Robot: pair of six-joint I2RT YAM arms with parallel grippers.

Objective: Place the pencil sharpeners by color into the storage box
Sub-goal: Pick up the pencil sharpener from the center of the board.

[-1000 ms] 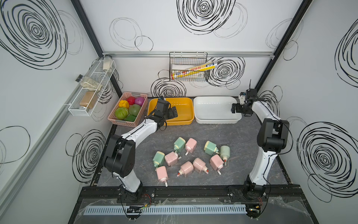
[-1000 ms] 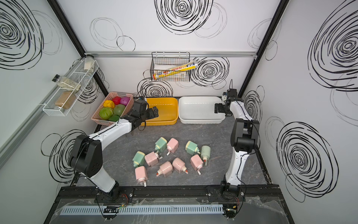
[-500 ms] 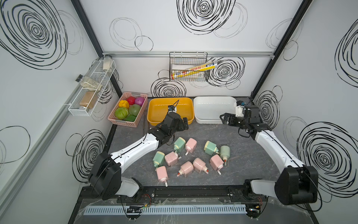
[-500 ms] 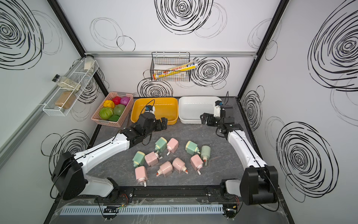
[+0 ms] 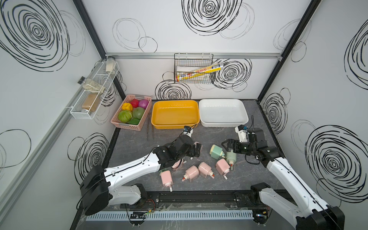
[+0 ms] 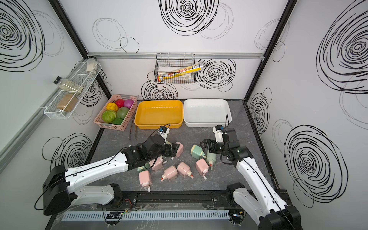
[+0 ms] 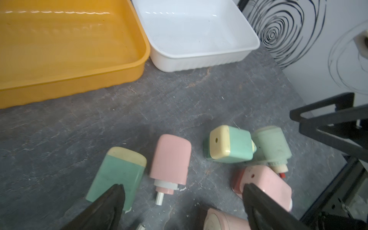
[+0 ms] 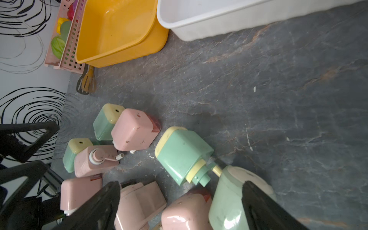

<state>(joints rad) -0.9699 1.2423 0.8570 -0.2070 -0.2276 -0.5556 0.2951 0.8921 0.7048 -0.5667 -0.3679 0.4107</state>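
Several pencil sharpeners lie clustered on the grey table, pink ones (image 5: 191,172) at the front and mint green ones (image 5: 217,152) to the right. My left gripper (image 5: 196,150) hovers open over the cluster's left part. In the left wrist view a pink sharpener (image 7: 171,159) lies just ahead of its spread fingers (image 7: 111,199). My right gripper (image 5: 229,146) is open above a mint sharpener (image 8: 185,155) and a paler green one (image 8: 229,199). Nothing is gripped. The yellow storage box (image 5: 175,125) and the white one (image 5: 224,123) stand empty at the back.
A pink basket (image 5: 127,125) of toy vegetables stands at the back left, with metal tongs (image 5: 149,129) on the table beside it. A wire basket (image 5: 194,69) hangs on the back wall and a spice rack (image 5: 93,93) on the left wall.
Both arms have swung forward from the boxes at the back and come down over the sharpener cluster. Both grippers stay open. The sharpeners lie where they were.
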